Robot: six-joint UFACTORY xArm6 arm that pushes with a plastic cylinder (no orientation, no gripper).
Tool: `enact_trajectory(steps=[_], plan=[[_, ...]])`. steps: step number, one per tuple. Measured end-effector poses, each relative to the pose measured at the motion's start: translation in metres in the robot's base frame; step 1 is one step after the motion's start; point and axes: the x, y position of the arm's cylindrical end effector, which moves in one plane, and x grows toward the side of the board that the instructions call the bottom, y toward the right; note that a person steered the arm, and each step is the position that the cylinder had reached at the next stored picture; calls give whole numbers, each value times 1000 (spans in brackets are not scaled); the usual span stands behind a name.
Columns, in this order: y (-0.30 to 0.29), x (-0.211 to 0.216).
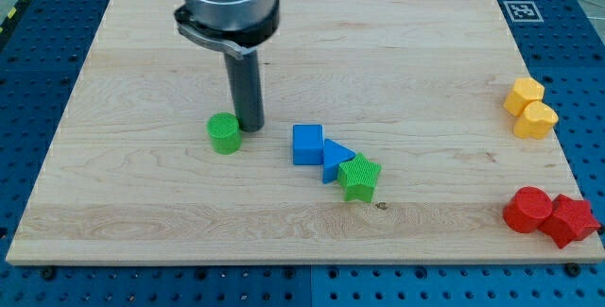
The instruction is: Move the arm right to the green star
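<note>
The green star [359,177] lies on the wooden board [142,203], below the middle, touching a blue triangle [335,158] on its upper left. My tip [250,124] is far to the star's left and a little higher, just right of a green cylinder [224,133]. A blue cube [307,144] sits between my tip and the star.
Two yellow blocks [529,108] sit at the board's right edge. Two red blocks [550,215] sit at the lower right corner. A printed marker [522,10] is at the top right corner. A blue perforated table [581,80] surrounds the board.
</note>
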Motion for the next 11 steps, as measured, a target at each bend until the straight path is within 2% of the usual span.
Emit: enact_trajectory(steps=[1,2,3,4,5,7,8,11], plan=[[4,-44],[46,-80],[99,-79],[147,-63],[183,-27],[224,14],[224,45],[189,46]])
